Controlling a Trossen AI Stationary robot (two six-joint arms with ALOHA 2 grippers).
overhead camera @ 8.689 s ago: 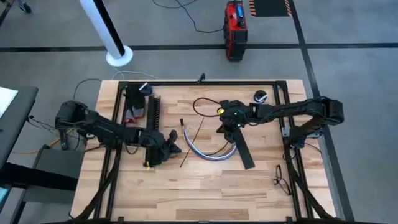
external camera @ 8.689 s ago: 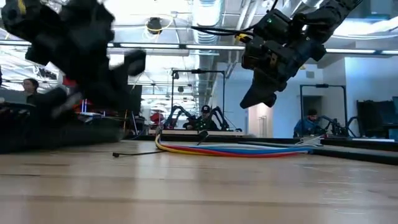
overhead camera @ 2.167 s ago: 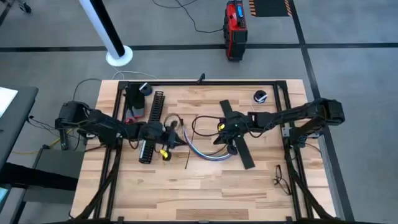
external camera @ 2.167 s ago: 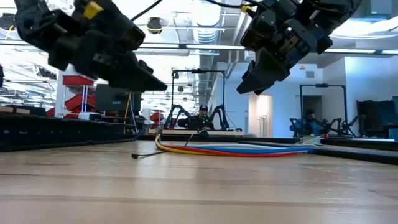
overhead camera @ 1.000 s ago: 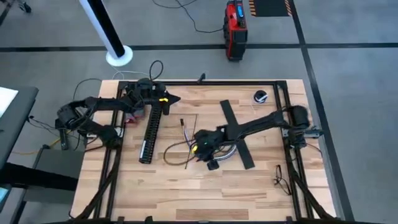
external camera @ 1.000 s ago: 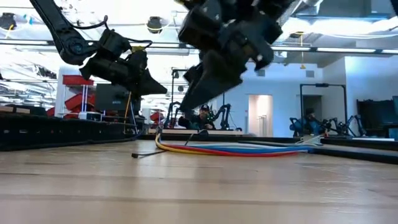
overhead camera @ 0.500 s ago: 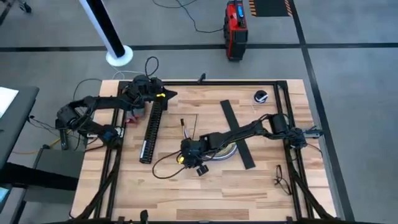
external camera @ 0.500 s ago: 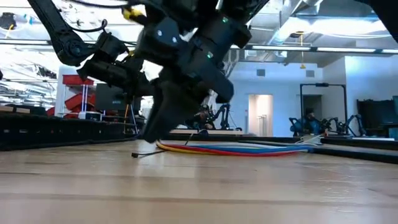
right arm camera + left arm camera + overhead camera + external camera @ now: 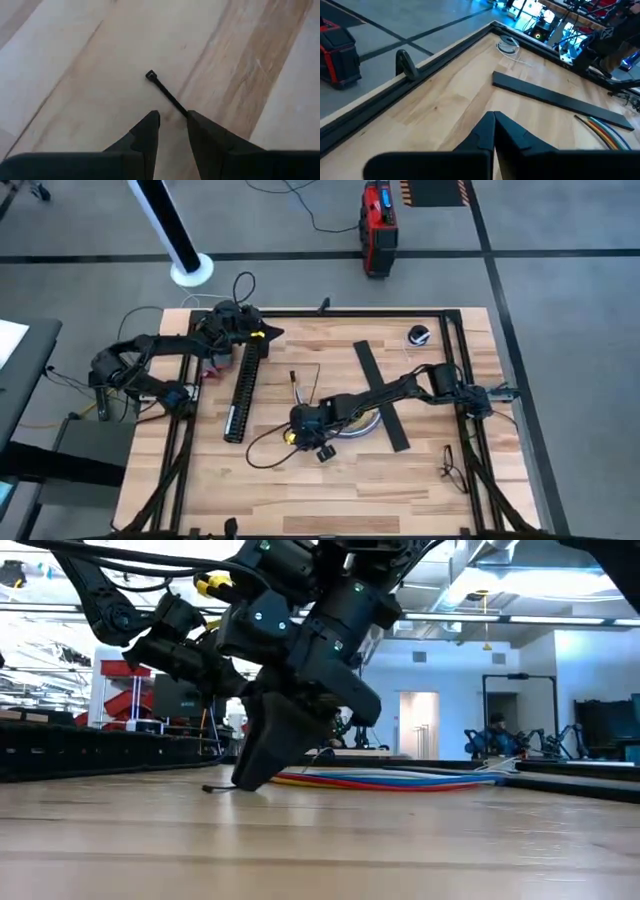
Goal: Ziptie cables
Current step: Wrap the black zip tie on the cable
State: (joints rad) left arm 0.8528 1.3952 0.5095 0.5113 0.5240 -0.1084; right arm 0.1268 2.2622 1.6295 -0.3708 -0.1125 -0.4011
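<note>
Right wrist view shows your right end effector (image 9: 172,127) now lowered over the zip tie (image 9: 165,92), fingers slightly apart, gripping nothing; cables (image 9: 360,425) lie centre frame; left end effector (image 9: 493,131) closed, empty, upper left.

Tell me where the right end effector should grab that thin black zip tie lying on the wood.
Grip the thin black zip tie on its straight strap, just behind the small square head, coming straight down from above. It lies flat on the wooden table, so only a top pinch fits. The right end effector is open, one fingertip over the strap.
</note>
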